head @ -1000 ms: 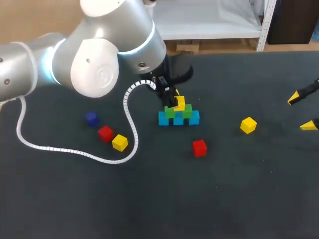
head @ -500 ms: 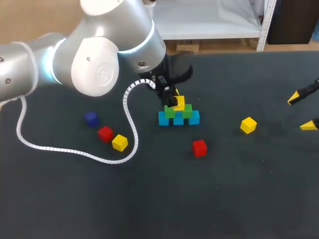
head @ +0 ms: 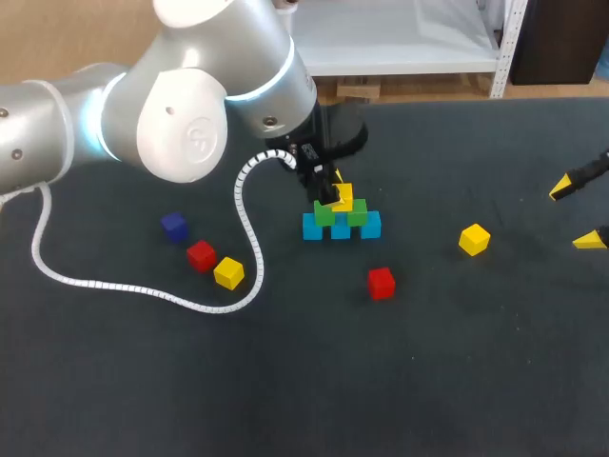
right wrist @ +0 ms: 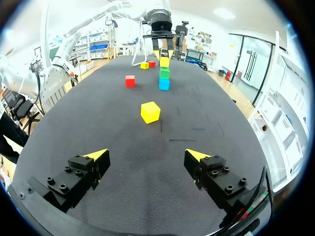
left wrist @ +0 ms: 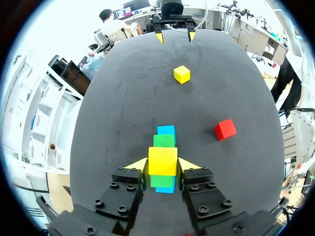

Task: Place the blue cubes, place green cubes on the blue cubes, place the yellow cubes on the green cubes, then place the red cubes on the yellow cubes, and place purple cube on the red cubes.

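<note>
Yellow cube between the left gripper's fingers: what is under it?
Under the yellow cube are two green cubes on a row of blue cubes. Whether it touches them is hidden.

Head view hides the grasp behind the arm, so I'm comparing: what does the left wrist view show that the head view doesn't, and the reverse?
Only left wrist view: the left end effector gripping the top yellow cube from both sides. Only head view: a dark blue cube, a red cube and a yellow cube beside the cable. Both: the blue and green stack, the lone yellow cube, the lone red cube, the open right end effector.
</note>
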